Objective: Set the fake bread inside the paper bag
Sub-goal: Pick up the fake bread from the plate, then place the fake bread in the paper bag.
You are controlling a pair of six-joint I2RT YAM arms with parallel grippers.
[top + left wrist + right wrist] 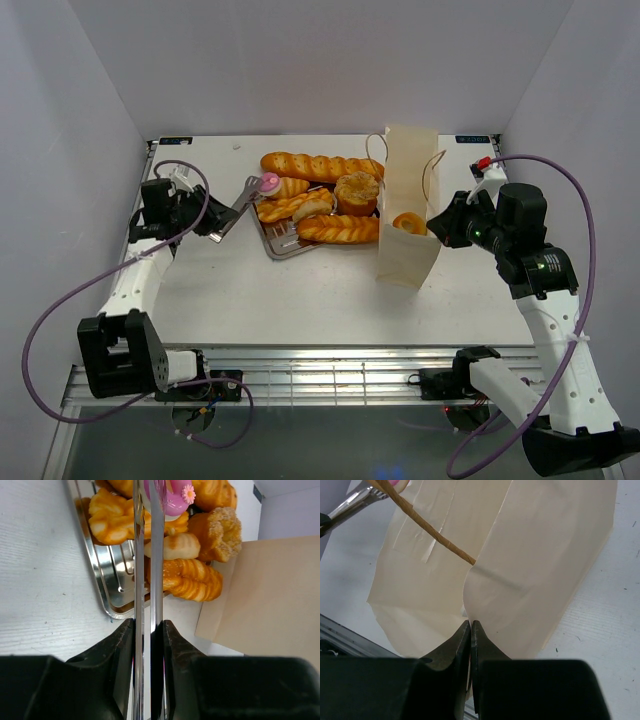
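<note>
Slipping looks the main risk: the left tool (149, 630), clamped on the tongs (148, 555), seems to nip only the glossy pink-iced donut (172, 502), upper centre in the overhead view. The right tool (470, 628), pinching the paper bag (530, 565) wall, could tip it. Counted: one bag, one tongs, one tray (107, 580) with roughly seven fake bread (320, 165) pieces, and one ring (408, 222) in the bag.

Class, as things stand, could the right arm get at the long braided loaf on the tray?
Probably not. The right gripper is shut on the wall of the paper bag, which stands between it and the braided loaf on the tray; it would need to let go first.
</note>
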